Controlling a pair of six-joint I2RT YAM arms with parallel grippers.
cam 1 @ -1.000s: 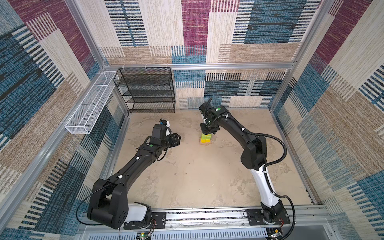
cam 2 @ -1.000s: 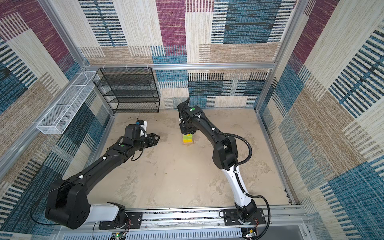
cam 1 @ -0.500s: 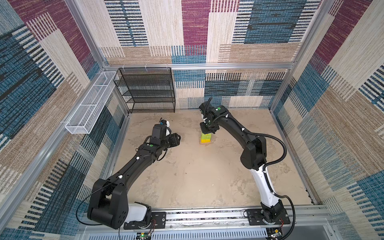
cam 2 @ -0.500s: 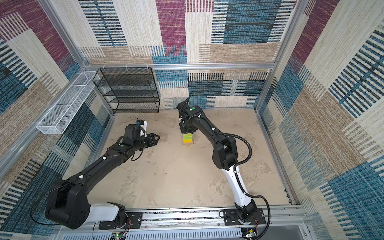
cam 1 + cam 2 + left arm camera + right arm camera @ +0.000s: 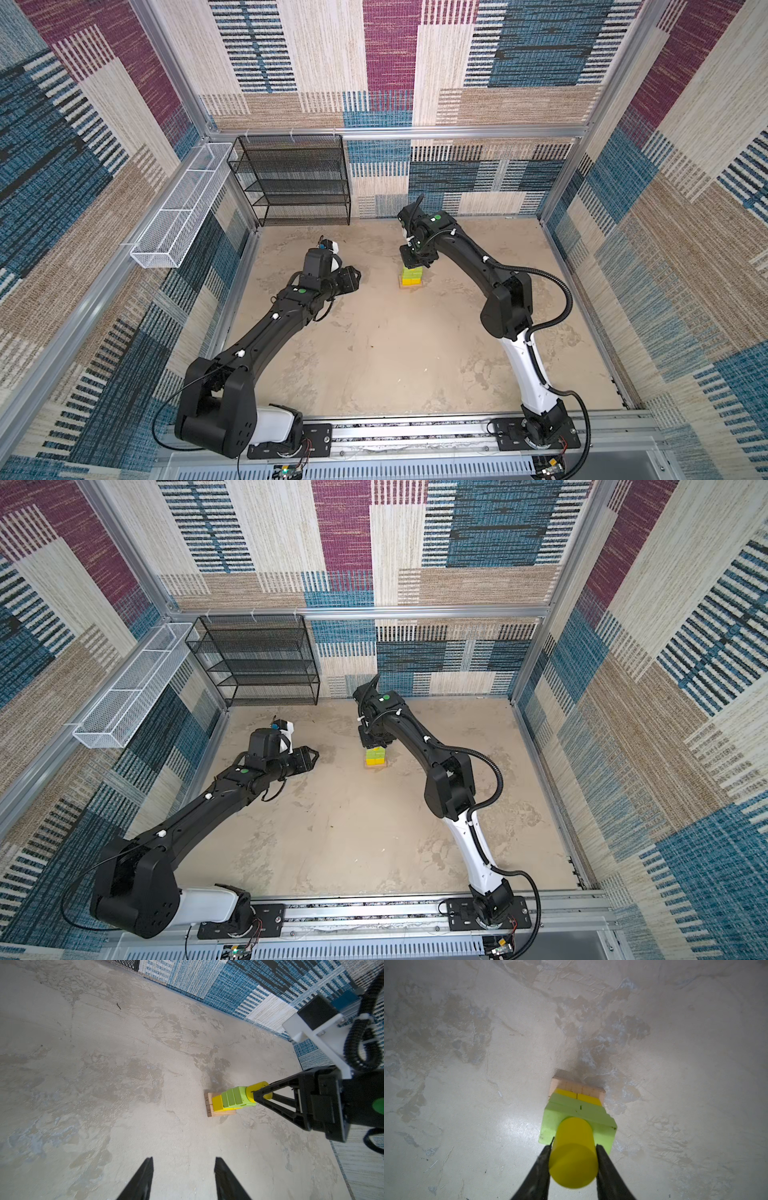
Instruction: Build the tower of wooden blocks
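Observation:
The wood block tower (image 5: 411, 277) (image 5: 375, 757) stands mid-floor toward the back. Two tan bars (image 5: 577, 1086) lie at its base, two yellow cubes (image 5: 583, 1098) on them, then lime-green flat pieces (image 5: 571, 1110). A short yellow cylinder (image 5: 574, 1163) (image 5: 258, 1089) rests upright on the green top. My right gripper (image 5: 574, 1145) (image 5: 413, 264) points straight down over the tower, shut on the cylinder, one finger on each side. My left gripper (image 5: 184, 1158) (image 5: 353, 276) hovers low to the tower's left, open and holding nothing.
A black wire shelf (image 5: 297, 183) stands against the back wall at the left. A white wire basket (image 5: 178, 208) hangs on the left wall. Carpeted walls close in the floor (image 5: 395, 353) on three sides.

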